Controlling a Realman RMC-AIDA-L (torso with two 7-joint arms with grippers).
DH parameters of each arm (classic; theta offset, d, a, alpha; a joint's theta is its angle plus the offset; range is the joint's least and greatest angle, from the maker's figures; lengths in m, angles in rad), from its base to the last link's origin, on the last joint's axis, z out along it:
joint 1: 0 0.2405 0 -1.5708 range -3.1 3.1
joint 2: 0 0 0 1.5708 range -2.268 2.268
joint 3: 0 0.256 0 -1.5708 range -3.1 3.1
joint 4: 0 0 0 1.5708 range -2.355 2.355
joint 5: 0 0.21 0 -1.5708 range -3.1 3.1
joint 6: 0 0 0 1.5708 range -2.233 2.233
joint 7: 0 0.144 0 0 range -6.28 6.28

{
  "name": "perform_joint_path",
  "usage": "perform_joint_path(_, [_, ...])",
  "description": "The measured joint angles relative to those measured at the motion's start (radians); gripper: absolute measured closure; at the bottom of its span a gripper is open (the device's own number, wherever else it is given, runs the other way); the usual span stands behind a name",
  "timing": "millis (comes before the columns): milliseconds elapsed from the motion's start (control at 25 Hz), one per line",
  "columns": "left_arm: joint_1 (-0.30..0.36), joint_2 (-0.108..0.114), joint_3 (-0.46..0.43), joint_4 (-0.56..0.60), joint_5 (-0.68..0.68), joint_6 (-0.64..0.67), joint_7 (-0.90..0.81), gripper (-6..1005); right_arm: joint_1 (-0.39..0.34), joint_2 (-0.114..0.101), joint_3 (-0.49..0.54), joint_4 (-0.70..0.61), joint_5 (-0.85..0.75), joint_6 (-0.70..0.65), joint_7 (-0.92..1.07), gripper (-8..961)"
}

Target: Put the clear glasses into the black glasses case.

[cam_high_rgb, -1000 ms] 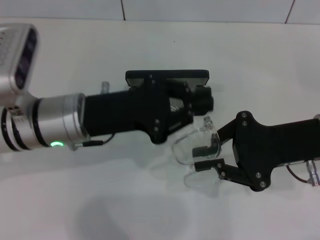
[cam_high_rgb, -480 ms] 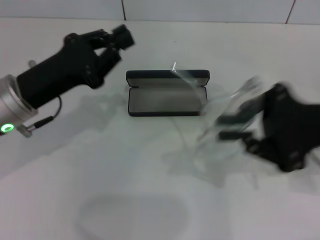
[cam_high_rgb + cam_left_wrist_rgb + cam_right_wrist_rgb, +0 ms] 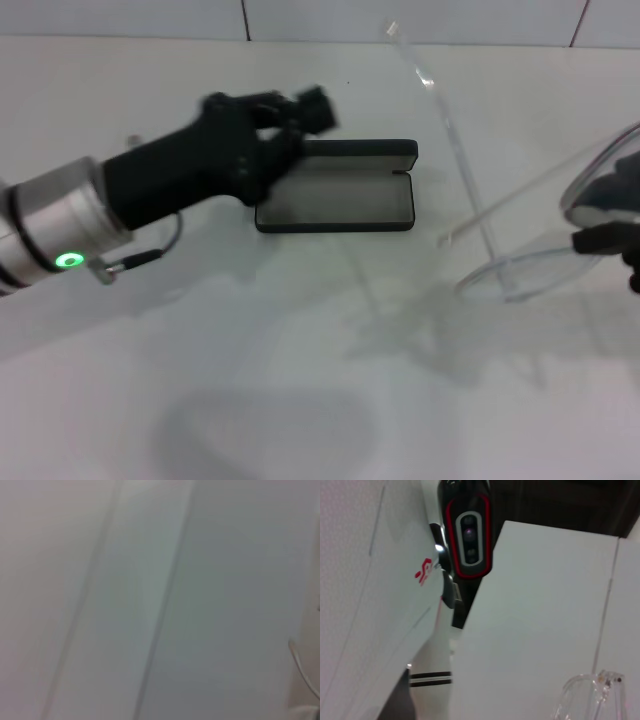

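The right gripper (image 3: 608,228), clamping the glasses (image 3: 520,270), is retreating to right frame edge, away from the open case (image 3: 340,200); the left gripper (image 3: 300,110), upper left, state indeterminable.

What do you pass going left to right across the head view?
Left gripper → open black case → clear glasses → right gripper, at the right edge holding the glasses.

**Glasses lifted, case open**

Black glasses case (image 3: 340,198) lying open on the counter, grey lining up, lid raised at the far edge. Clear glasses (image 3: 520,262) to the right of the case, off the counter, tilted, arms unfolded, one pointing up and away.
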Motion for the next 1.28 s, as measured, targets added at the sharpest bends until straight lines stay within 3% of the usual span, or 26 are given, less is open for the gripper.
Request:
perform_joint_path(320, [-0.049,-0.004,0.098,0.007,-0.014,0.031,-0.002,883,0.05,0.008,-0.039,0.059,-0.057,0.021,-0.002,841])
perform_joint_path(640, [-0.038,-0.006,0.107,0.008,-0.057,0.101,0.004,883,0.051,0.009,-0.045,0.091,-0.101,0.079,-0.008,840])
perform_joint_path(960, [-0.038,-0.007,0.175,0.022,-0.066,0.109,0.007,884,0.053,0.01,-0.052,0.105,-0.103,0.097,-0.01,841])
perform_joint_path(1280, [-0.015,-0.003,0.178,0.03,-0.102,0.115,0.018,884,0.048,0.008,-0.055,0.104,-0.097,0.088,-0.011,841])
